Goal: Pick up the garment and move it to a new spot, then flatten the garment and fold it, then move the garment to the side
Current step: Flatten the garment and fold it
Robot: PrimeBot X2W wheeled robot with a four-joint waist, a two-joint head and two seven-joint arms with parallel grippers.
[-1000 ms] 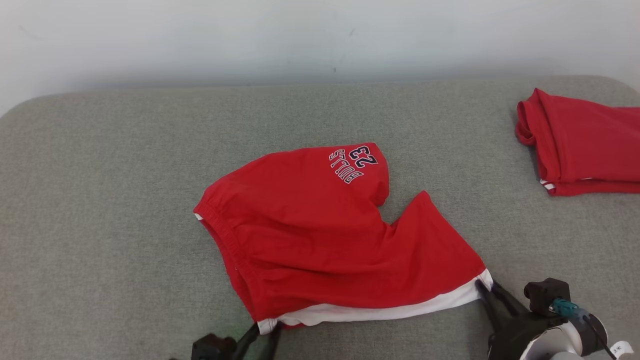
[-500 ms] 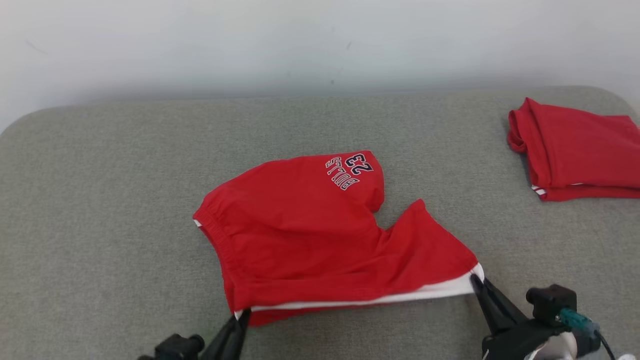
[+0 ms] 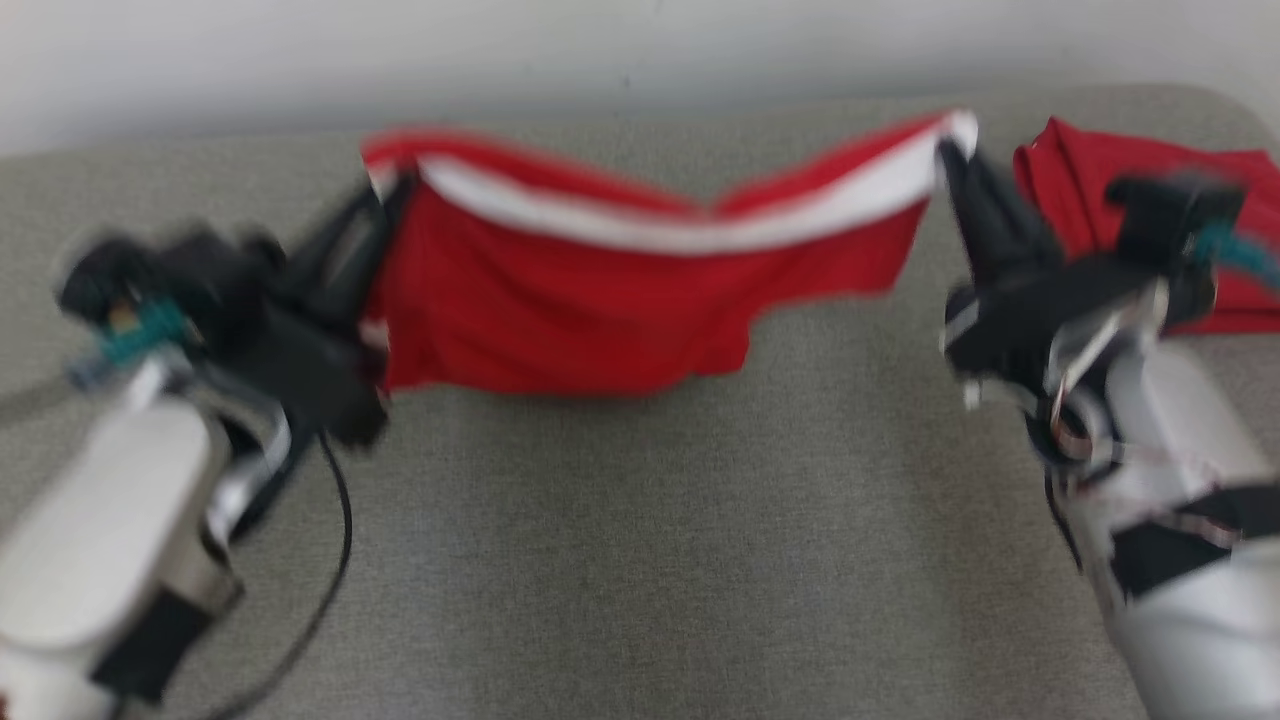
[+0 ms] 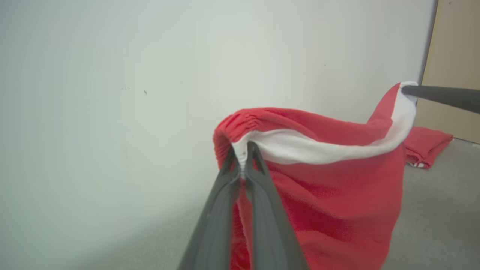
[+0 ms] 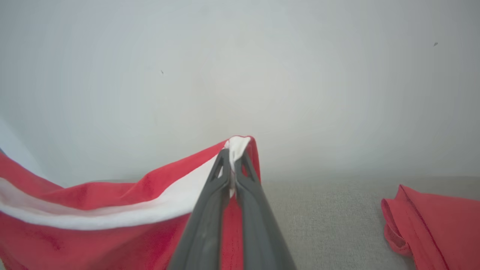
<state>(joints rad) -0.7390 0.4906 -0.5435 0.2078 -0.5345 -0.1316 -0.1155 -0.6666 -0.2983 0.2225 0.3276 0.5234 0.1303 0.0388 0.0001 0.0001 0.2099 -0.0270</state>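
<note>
Head view: claws (image 3: 388, 195) (image 3: 950, 155) tight on garment (image 3: 600, 310)

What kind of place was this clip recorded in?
Probably an indoor test room set up for folding clothes: a grey fabric-covered surface against a bare white wall, a folded red garment on its right side, and red shorts held up.

No writing, number or label can be read. The head view is blurred, and the red shorts (image 4: 337, 195) show plain cloth with a white band (image 4: 318, 150).
</note>
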